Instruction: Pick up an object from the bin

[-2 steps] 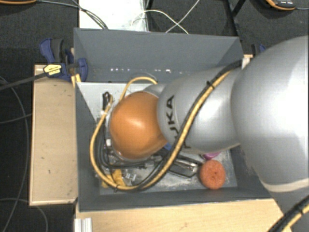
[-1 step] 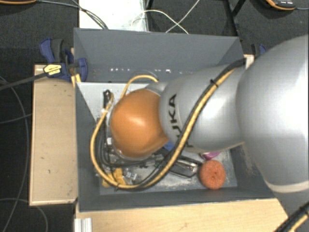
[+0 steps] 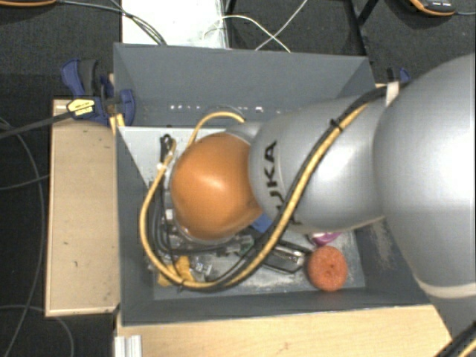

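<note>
The floor of the grey metal bin (image 3: 245,80) bears a rough orange ball (image 3: 327,268), a pink thing (image 3: 325,238) just beside it.

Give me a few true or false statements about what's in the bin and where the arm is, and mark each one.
1. The arm reaches into the grey bin from the view's right. True.
2. A round orange-red thing lies near the bin's lower right corner. True.
3. That round orange-red thing sits directly under the orange wrist cover. False: it lies in the open, off to the cover's right.
4. A pink thing lies against the bin's left wall. False: it peeks out from under the arm, just above the round orange-red thing.
5. A yellow cable loops around the orange wrist cover. True.
</note>
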